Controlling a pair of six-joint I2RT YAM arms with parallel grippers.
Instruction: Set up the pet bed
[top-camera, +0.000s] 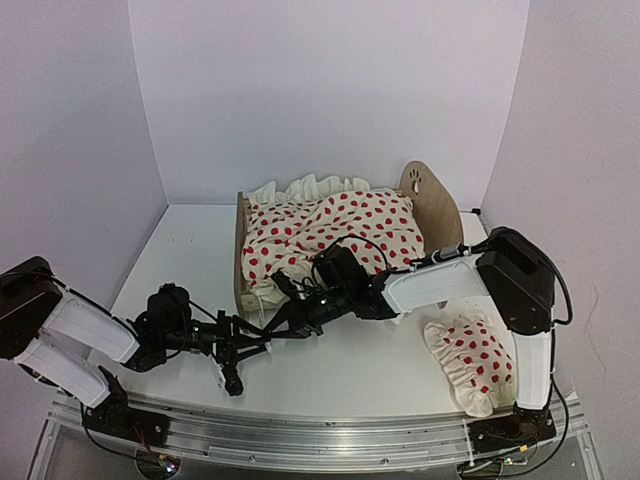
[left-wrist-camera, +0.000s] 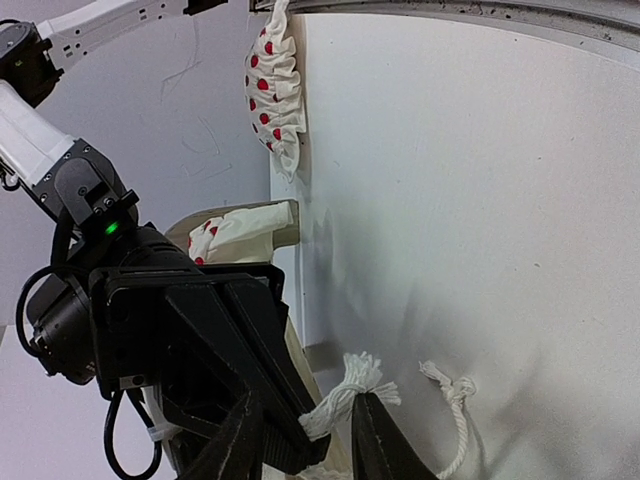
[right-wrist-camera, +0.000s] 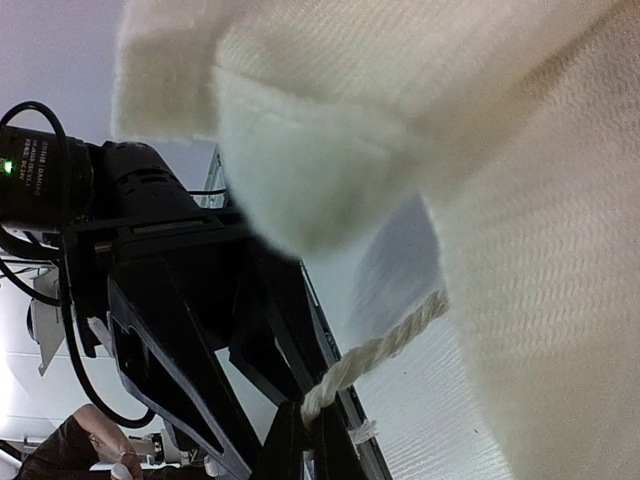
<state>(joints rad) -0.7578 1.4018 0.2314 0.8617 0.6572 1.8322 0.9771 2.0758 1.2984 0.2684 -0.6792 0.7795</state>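
Observation:
The pet bed (top-camera: 432, 200) stands at the table's middle back, a plywood frame with its paw-print headboard to the right. A cream red-spotted blanket (top-camera: 340, 232) lies bunched over it. Off the footboard (top-camera: 240, 262), both grippers meet at the blanket's white cord. My right gripper (right-wrist-camera: 312, 422) (top-camera: 288, 318) is shut on the cord (right-wrist-camera: 385, 345), which runs up into the cream cloth (right-wrist-camera: 520, 200). My left gripper (left-wrist-camera: 305, 440) (top-camera: 262, 338) straddles the frayed cord end (left-wrist-camera: 352, 388); its jaws stand apart, with one finger touching the cord.
A spotted ruffled pillow (top-camera: 470, 362) (left-wrist-camera: 272, 90) lies on the table (top-camera: 180, 250) at the front right, beside the right arm. A second knotted cord (left-wrist-camera: 452, 392) trails on the white surface. Walls close in on three sides.

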